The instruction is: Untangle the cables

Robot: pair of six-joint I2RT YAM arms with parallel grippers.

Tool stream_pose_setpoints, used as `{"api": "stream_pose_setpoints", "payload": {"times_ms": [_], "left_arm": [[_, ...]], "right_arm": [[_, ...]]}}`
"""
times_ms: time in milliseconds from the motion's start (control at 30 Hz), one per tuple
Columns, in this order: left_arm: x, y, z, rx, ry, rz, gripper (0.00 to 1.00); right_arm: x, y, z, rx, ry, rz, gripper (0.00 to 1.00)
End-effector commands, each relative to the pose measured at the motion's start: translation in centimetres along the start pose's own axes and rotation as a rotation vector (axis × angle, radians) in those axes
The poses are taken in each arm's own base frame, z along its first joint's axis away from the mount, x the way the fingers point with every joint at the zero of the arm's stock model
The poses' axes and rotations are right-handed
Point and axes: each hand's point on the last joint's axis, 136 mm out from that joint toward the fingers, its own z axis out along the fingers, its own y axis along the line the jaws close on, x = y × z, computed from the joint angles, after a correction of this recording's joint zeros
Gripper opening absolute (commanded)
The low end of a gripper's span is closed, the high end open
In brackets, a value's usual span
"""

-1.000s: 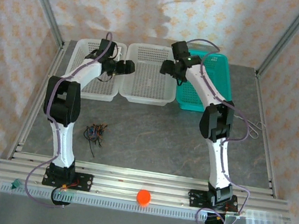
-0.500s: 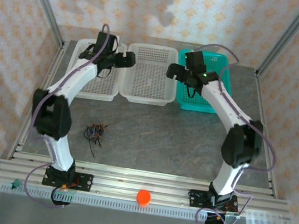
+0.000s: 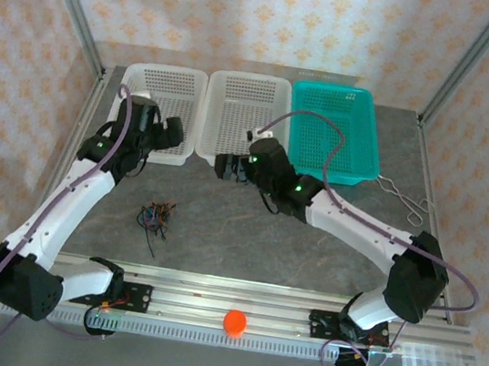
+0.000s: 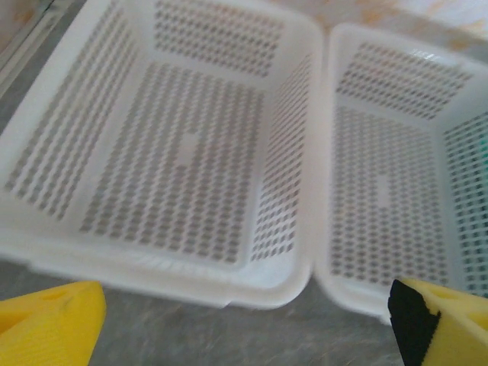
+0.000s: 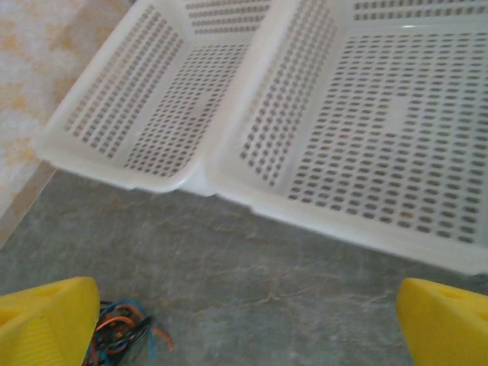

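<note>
Both arms share one build: slim white tubular links (image 3: 71,203) joined by bulky black joint housings (image 3: 415,284), each on a black base plate (image 3: 134,294). A thick purple cord (image 3: 314,118) loops along each arm. Small green lights (image 3: 253,158) glow near the wrists. The left gripper (image 3: 177,130) and the right gripper (image 3: 225,164) carry bright yellow fingers (image 4: 46,320).
</note>
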Motion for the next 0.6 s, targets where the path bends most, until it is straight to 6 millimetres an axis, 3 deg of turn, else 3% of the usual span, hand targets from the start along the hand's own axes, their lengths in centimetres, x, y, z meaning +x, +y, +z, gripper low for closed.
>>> {"api": "stream_pose_setpoints", "payload": {"times_ms": [0,133,300,467,567], "left_arm": [[2.8,3.2,-1.6,-0.092,0.03,-0.104,0.97],[6.2,5.6,-2.6,-0.135,0.065,-0.199,0.96],[10.9,7.8,-1.8,-0.19,0.14,-0.272,0.96],[13.1,5.7,0.5,-0.056,0.185,-0.34,0.96],[14.3,6.0,1.3,-0.065,0.213,-0.315,0.95]], "right_arm": [[-1.6,2.5,-1.5,-0.047,-0.119,0.003,1.0],[-0.5,3.3,-1.9,-0.053,-0.117,-0.001,1.0],[-1.5,3.2,-3.1,-0.069,-0.179,0.071,1.0],[-2.7,3.8,-3.3,-0.065,-0.188,0.038,1.0],[-2.9,4.0,-3.3,-0.061,-0.183,0.023,1.0]]}}
